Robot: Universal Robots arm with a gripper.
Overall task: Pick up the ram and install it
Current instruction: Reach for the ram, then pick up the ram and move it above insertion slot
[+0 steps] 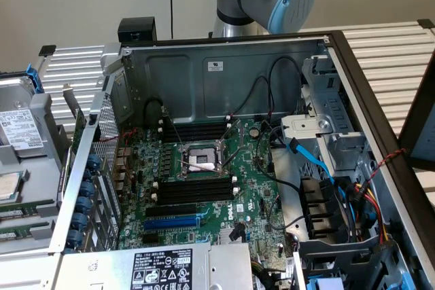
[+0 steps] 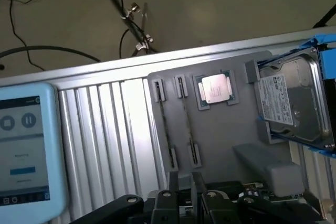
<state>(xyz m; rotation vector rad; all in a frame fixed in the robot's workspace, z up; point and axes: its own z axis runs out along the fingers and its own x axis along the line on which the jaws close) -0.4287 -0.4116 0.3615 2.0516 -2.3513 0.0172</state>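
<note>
Grey tray (image 2: 231,129) is being faced by the gripper (image 2: 187,181), its grip untellable. The ram (image 2: 166,124) is best being approached squarely, mid-length.

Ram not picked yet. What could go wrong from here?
1. The ram stands edge-on close beside a second stick in the gray tray; the gripper may knock the neighbour.
2. The memory slots flank the open CPU socket; a skewed insertion might strike it.
</note>
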